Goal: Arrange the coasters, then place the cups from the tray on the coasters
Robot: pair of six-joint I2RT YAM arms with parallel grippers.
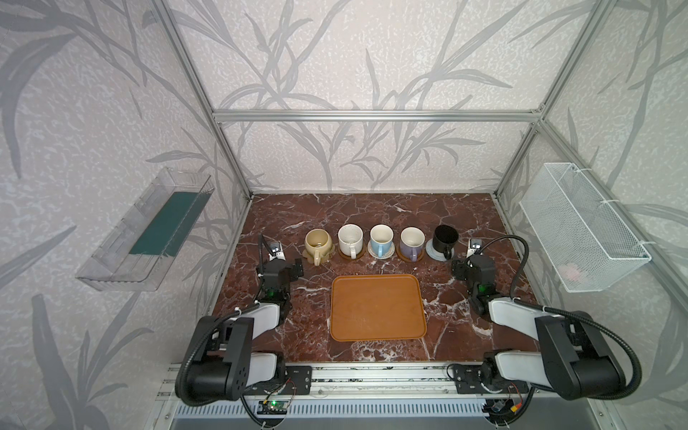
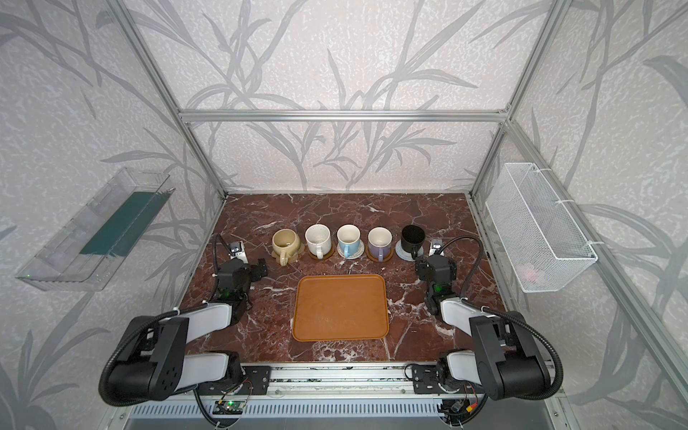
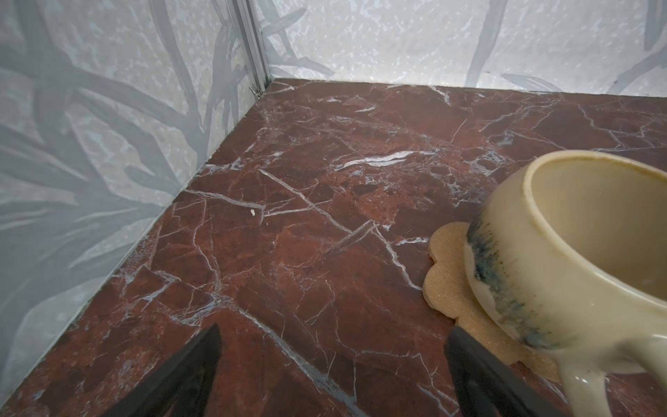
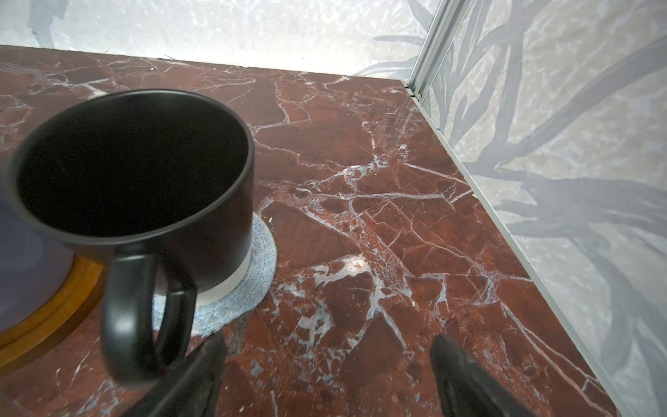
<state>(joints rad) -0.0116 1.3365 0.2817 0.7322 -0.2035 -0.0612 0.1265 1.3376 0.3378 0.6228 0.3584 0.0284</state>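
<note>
In both top views five cups stand in a row across the middle of the frame on the red-brown marbled surface point(image 1: 372, 212), each on its own coaster. From left to right, the cream-yellow mug point(image 1: 318, 241) is on the tan lobed coaster point(image 1: 306, 255), the white speckled mug point(image 1: 350, 238) on a round brown coaster point(image 1: 360, 254), and the light blue mug point(image 1: 381, 237) on a pale round coaster point(image 1: 390, 251). The lavender mug point(image 1: 412, 240) is on a second brown coaster point(image 1: 420, 257), and the black mug point(image 1: 445, 237) on a grey-blue woven coaster point(image 1: 432, 251). Their handles point toward the lower edge of the frame. The orange-brown tray point(image 1: 378, 309) lies at lower centre, below the row and apart from it. The left gripper point(image 1: 297, 268) sits at the row's left end, near the cream-yellow mug, released and grasping nothing. In the left wrist view its fingers are spread over the surface. The right gripper point(image 1: 458, 268) sits at the right end, likewise released and grasping nothing. In the right wrist view the black mug's handle is just beside one finger.
</note>
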